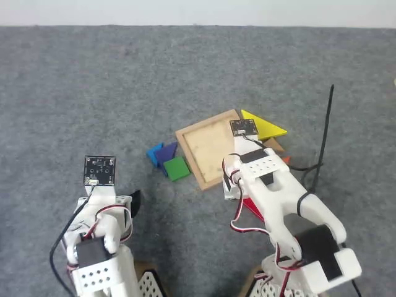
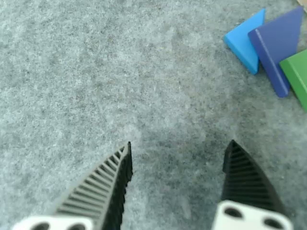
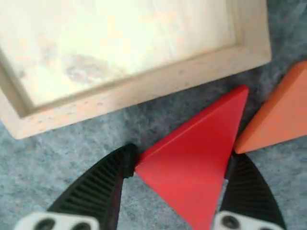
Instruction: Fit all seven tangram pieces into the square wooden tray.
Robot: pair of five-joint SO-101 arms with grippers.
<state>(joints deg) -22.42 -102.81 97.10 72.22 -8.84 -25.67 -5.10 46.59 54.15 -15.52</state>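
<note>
With the right tool, pinching the red triangle between ribbed black pads, one at a sharp corner and one on a slanted side, low over the bench and just outside the square wooden tray, at about 5 o'clock of it in the high view. Probably light and fully stiff: a thick flat slab, painted wood by the look, with crisp edges and smooth faces. Likely to slip or swivel when squeezed on slanted sides, so better taken across two flanks near the middle of the mass, low on the upright walls, and kept level to clear the raised rim. Not fragile, yet unforgiving of a crooked fit. Right beside it, touching or nearly so at one tip, an orange piece of the same make. Then the tray: pale raw wood, shallow, straight low walls, floor bare where visible. At 2 o'clock of the tray, a yellow triangle; at 9 o'clock, just beside the rim, a blue piece, a purple piece and a green piece bunched together. Farther out, near 8 o'clock, the left tool, spread wide over rough grey felt, gripping nothing.
</note>
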